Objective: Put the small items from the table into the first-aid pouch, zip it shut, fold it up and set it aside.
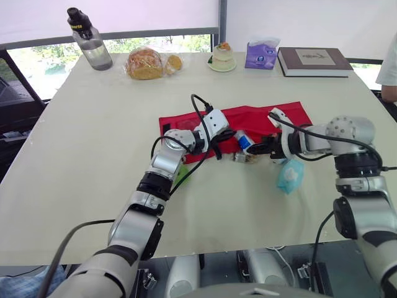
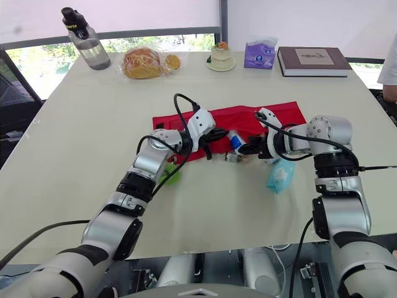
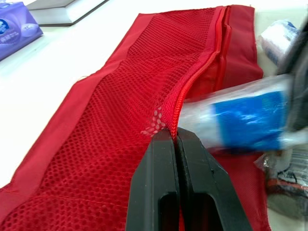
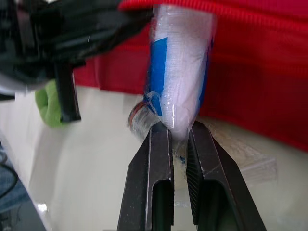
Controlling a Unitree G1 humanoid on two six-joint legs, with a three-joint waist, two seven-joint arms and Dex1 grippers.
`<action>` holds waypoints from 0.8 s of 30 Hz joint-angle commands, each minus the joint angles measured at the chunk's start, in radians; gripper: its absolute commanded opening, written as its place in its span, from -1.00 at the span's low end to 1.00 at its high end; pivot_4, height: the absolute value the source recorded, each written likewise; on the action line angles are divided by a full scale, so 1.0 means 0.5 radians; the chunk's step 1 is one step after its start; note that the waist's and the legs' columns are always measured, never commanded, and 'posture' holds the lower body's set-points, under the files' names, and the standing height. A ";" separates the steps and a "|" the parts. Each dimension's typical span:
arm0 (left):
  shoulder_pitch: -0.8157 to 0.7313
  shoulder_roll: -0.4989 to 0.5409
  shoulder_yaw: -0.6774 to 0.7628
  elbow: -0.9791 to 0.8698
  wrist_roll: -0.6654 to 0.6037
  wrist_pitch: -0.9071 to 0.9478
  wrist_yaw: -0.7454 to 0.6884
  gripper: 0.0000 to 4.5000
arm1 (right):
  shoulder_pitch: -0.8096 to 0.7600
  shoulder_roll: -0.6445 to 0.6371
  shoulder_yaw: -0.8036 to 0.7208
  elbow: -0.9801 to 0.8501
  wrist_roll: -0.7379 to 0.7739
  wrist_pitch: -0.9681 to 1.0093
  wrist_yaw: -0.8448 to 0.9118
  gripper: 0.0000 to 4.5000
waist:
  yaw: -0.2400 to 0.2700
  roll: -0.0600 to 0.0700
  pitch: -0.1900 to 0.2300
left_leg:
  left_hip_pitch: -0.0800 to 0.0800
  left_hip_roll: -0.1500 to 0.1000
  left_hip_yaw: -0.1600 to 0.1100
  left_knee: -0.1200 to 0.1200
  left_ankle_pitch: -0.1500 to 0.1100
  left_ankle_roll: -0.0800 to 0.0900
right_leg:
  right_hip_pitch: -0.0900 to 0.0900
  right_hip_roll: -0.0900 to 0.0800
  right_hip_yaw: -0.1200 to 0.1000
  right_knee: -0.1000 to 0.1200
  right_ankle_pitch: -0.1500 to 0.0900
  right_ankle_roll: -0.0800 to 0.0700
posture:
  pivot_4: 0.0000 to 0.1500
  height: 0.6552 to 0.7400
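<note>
- The red first-aid pouch [image 1: 260, 115] lies flat and unfolded in the middle of the counter [image 1: 93, 155], mesh pocket facing up and the zip open along its near side
- The left pincer [image 3: 174, 134] is pressed together on the mesh lip right beside the zip teeth, raising that edge a little to form a mouth
- The right pincer [image 4: 179, 126] is narrowed on one end of a blue-and-white wrapped roll [image 4: 180, 62]; the roll's far end points at the pocket opening, just beside the left pincer
- Waiting loose are a pale blue packet [image 1: 289, 176] near the right arm, a green item [image 1: 182, 174] partly under the left forearm, and a crinkly clear packet [image 1: 243, 158] at the pouch's near edge
- The pouch looks thin and limp, and the mesh will likely stretch and sag, so the stitched zip tape is the firmer place to pinch
- The roll seems light and squashy under slick film; gripped at its very end it may swivel or slip, so a hold nearer the middle would be steadier
- The film could catch on the zip teeth on the way in
</note>
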 commanded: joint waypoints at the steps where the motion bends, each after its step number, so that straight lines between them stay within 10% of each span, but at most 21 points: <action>1: -0.006 -0.029 -0.025 -0.116 -0.041 -0.021 -0.027 -1.00 | -0.055 0.056 -0.020 0.046 -0.043 -0.011 0.001 -0.98 | 0.001 0.000 0.000 | -0.002 0.000 0.000 0.000 0.000 0.000 | -0.002 -0.001 0.000 0.000 0.000 0.000 | 1.00 1.00; 24: 0.015 -0.049 -0.051 -0.147 -0.037 -0.007 -0.068 -1.00 | -0.230 0.382 -0.212 0.354 -0.297 -0.473 -0.103 -0.98 | -0.002 0.001 0.000 | -0.003 -0.001 0.002 -0.005 0.000 0.000 | -0.007 -0.001 0.001 0.000 0.000 -0.001 | 1.00 1.00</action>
